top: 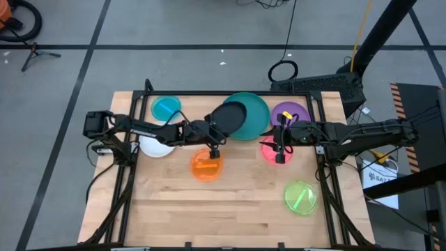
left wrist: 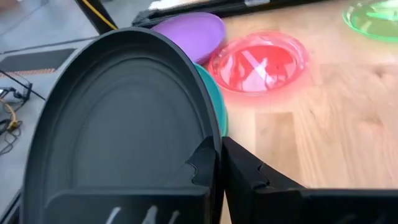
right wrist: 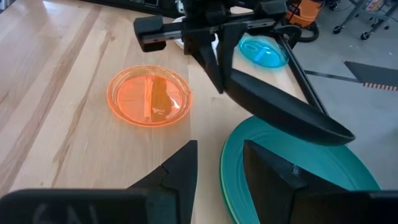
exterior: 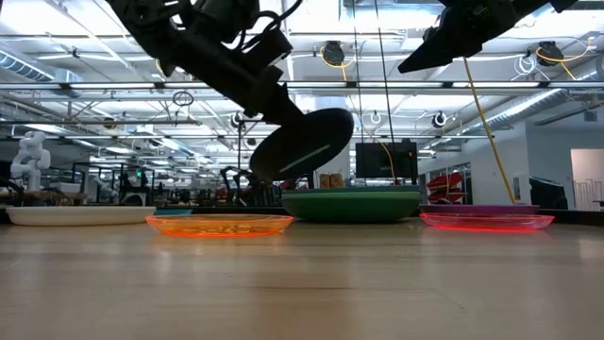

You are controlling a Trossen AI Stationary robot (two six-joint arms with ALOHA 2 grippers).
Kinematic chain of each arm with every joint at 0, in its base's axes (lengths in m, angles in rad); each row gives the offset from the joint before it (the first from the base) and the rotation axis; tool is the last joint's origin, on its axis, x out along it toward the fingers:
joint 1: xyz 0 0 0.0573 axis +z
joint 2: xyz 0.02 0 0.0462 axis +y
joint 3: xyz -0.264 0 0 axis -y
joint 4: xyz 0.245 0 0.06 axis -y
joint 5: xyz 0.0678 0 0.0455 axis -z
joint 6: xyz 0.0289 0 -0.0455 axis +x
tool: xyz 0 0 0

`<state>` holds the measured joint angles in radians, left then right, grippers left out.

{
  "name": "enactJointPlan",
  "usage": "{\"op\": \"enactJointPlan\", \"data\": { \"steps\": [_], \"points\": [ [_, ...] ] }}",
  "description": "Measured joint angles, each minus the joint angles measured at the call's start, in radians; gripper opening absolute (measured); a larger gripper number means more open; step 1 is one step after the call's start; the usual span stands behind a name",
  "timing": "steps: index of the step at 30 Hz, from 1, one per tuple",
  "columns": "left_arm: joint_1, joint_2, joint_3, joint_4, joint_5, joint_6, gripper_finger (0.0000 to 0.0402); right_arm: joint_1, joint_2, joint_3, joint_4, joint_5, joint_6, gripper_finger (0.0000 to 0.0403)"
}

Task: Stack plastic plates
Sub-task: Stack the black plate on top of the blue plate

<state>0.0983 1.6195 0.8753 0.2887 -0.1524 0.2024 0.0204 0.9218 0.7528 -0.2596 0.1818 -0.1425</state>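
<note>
My left gripper (top: pixel 213 137) is shut on a black plate (top: pixel 230 118), which hangs tilted over the near-left part of a large teal plate (top: pixel 252 115). A green rim shows under the teal plate (right wrist: pixel 292 186). In the low view the black plate (exterior: pixel 302 144) is clear above that stack (exterior: pixel 351 201). My right gripper (right wrist: pixel 217 165) is open and touches nothing. It hovers above the pink plate (top: pixel 274 151), just right of the teal one. A purple plate (top: pixel 290 113) lies flat on the table behind the pink one. My left gripper pinches the black plate by its rim (left wrist: pixel 210 163), on the edge nearest the arm. One finger (left wrist: pixel 202 168) lies on the plate's upper face and the other (left wrist: pixel 249 177) on its underside. The fingers come from the table's left, slanting down. The plate is lifted clear and tilted.
An orange plate (top: pixel 206 166) lies near the table's middle, below the left gripper. A white plate (top: pixel 157 146) and a blue plate (top: pixel 166 107) lie at the left. A lime plate (top: pixel 301 197) lies near the right front. Bare wood fills the near half.
</note>
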Motion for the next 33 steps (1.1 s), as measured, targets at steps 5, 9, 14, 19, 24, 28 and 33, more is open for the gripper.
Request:
{"op": "enactJointPlan", "data": {
  "steps": [5, 9, 14, 19, 24, 28, 33],
  "points": [
    [0.023, 0.000, 0.000, 0.010, 0.000, -0.022, 0.0019, 0.000, 0.000, 0.000, 0.000, 0.000, 0.000, 0.0121],
    [0.042, 0.000, 0.010, 0.010, 0.020, -0.032, 0.0019, 0.000, 0.000, 0.000, 0.000, 0.000, -0.002, 0.0121],
    [0.053, 0.036, 0.078, -0.042, 0.031, -0.029, 0.0019, 0.000, 0.000, 0.000, 0.000, 0.000, -0.004, 0.0121],
    [0.068, 0.080, 0.185, -0.189, 0.018, 0.006, 0.0019, 0.000, 0.000, 0.000, -0.011, 0.000, -0.004, 0.0121],
    [0.087, 0.140, 0.249, -0.269, -0.005, 0.025, 0.0019, 0.000, -0.010, 0.000, -0.001, -0.002, -0.010, 0.0121],
    [0.100, 0.183, 0.279, -0.272, -0.005, 0.013, 0.0019, 0.000, -0.025, 0.001, -0.007, -0.002, -0.006, 0.0121],
    [0.107, 0.227, 0.302, -0.261, -0.006, 0.005, 0.0019, 0.000, -0.035, 0.001, -0.009, -0.003, -0.002, 0.0121]
  ]
}}
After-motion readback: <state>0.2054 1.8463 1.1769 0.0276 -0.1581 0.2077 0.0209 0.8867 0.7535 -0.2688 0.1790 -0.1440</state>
